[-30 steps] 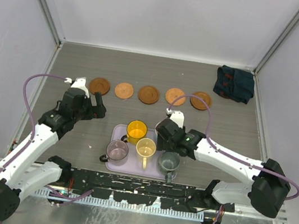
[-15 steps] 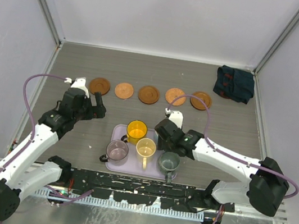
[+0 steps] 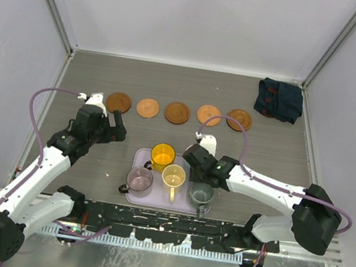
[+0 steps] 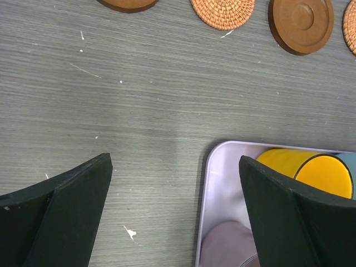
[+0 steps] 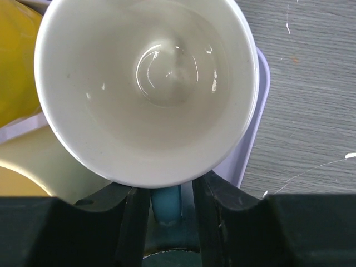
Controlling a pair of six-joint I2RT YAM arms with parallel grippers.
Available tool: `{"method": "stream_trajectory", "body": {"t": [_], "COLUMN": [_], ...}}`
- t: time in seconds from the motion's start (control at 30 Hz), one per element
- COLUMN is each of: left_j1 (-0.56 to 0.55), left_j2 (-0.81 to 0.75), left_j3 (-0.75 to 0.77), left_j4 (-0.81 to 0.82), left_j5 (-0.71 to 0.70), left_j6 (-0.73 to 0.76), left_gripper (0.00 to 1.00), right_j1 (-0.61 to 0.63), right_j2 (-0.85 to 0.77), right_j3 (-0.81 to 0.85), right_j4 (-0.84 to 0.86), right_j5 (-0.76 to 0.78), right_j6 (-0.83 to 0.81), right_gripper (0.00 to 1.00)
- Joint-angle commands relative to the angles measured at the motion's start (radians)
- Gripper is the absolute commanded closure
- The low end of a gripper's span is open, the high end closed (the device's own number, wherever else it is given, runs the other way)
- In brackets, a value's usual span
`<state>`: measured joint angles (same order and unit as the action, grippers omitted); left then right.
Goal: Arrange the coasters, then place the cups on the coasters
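Five coasters (image 3: 177, 113) lie in a row across the far half of the table. On the lavender tray (image 3: 139, 157) stand a yellow cup (image 3: 162, 153), a cream cup (image 3: 173, 175), a purplish-grey cup (image 3: 139, 179) and a grey-green cup (image 3: 201, 192). The light blue cup (image 5: 150, 83), white inside, sits at the tray's right corner under my right gripper (image 5: 166, 211). Its fingers flank the blue handle (image 5: 167, 203), the left one touching and a thin gap on the right. My left gripper (image 4: 175, 206) hangs wide open over the bare table left of the tray, holding nothing.
A dark blue folded cloth (image 3: 279, 99) lies at the far right corner. Metal frame posts and grey walls bound the table on three sides. The tray's right rim (image 5: 253, 122) runs beside the blue cup.
My right gripper's fingers have drawn in around the blue cup's handle and the arm has edged slightly down. The left arm has not moved.
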<state>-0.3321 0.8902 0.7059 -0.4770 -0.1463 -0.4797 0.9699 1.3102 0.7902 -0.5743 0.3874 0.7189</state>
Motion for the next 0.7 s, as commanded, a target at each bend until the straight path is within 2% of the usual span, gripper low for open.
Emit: {"method": "stream_trajectory", "body": {"t": [0.0,0.13,0.4,0.67], "left_j1": [-0.002,-0.002,-0.002,-0.002], "left_j2": [-0.003,-0.007,-0.002,-0.01], "left_j3": [0.002,0.004,0.006,0.002], "left_j4": [0.025,0.021,0.022,0.022], "left_j5": [-0.017,-0.024,-0.024,-0.034], "left_j6": [0.01,0.014,0.016,0.017], "left_gripper": [0.02,0.02,0.02,0.02], "right_j1": [0.003,0.004,0.004,0.004], "right_j2": [0.008,0.021,0.055,0.007], "right_j3": [-0.001,0.003,0.019,0.011], "right_j4": [0.037,0.046,0.049,0.076], "right_j5": [0.039,0.041,0.039,0.086], "right_j6": [0.02,0.018,0.004,-0.007], "right_gripper": [0.6,0.68,0.98,0.99]}}
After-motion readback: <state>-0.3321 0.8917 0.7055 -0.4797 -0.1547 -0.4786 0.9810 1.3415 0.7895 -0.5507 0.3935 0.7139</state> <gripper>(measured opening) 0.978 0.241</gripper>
